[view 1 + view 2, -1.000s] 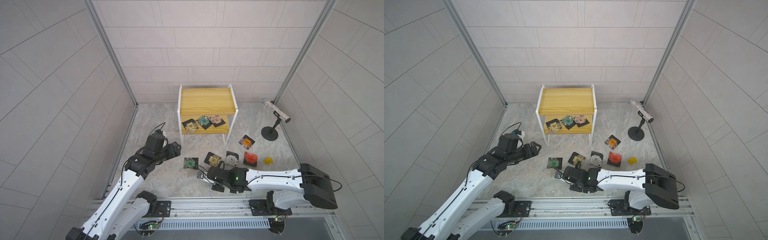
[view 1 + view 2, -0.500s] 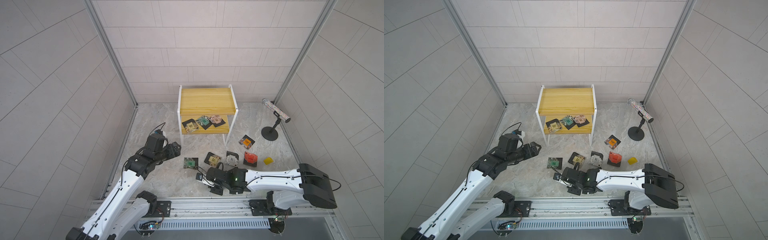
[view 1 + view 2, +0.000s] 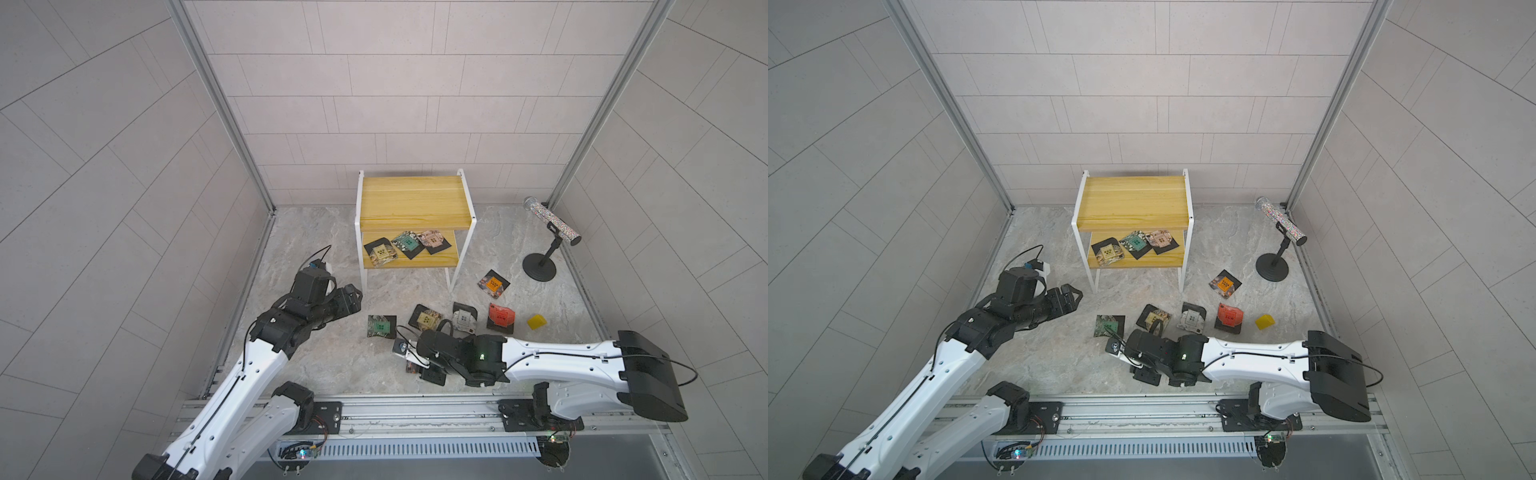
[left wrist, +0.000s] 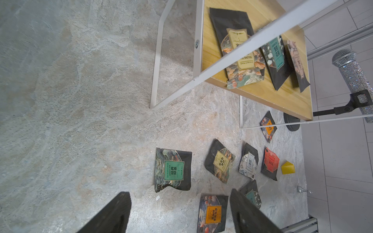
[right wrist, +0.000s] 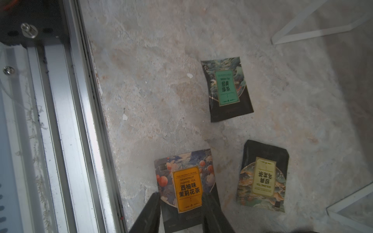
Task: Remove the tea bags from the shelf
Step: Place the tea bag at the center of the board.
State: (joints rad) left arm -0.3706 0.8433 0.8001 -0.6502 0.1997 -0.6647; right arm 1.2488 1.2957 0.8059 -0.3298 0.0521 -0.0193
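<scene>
Stone floor (image 3: 332,370), front edge: right gripper (image 5: 181,195) stood half-open astride the orange tea bag (image 5: 187,181) — release judged in hand; wide-open, empty left gripper (image 4: 179,192) next owed the shelf (image 3: 411,199).

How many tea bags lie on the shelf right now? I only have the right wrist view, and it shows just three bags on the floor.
Observer: Three, all on the lower board of the shelf: the beige-label bag, the teal-label bag and the pink-label bag.
Operator: Where is the left tool?
Observer: The left tool hovers open and empty near the shelf's front left leg.
Operator: Any floor bags outside my view?
Observer: Four: the white-label bag, the red-label bag, a second orange-label bag nearer the shelf, and a teal-label floor bag.
</scene>
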